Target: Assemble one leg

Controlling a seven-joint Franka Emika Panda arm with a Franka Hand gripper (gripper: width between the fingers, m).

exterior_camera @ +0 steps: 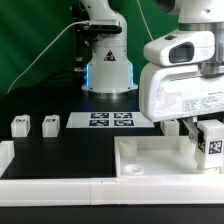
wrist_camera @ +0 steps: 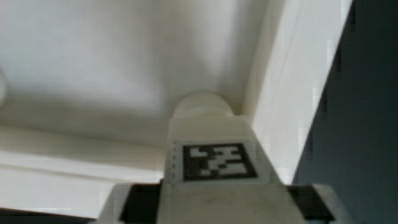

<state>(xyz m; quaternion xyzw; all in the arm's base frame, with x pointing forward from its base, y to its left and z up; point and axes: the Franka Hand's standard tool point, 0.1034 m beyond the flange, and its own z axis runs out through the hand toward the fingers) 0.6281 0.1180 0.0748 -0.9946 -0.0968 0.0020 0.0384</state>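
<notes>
My gripper is shut on a white leg with a black-and-white tag, holding it upright over the right part of the large white tray-like part. In the wrist view the leg sticks out between my fingers, its far end close to the tray's raised rim near a corner. I cannot tell whether the leg touches the tray. Two more legs stand on the black table at the exterior view's left.
The marker board lies flat behind the tray. The arm's base stands at the back. A white raised border runs along the table's front and left.
</notes>
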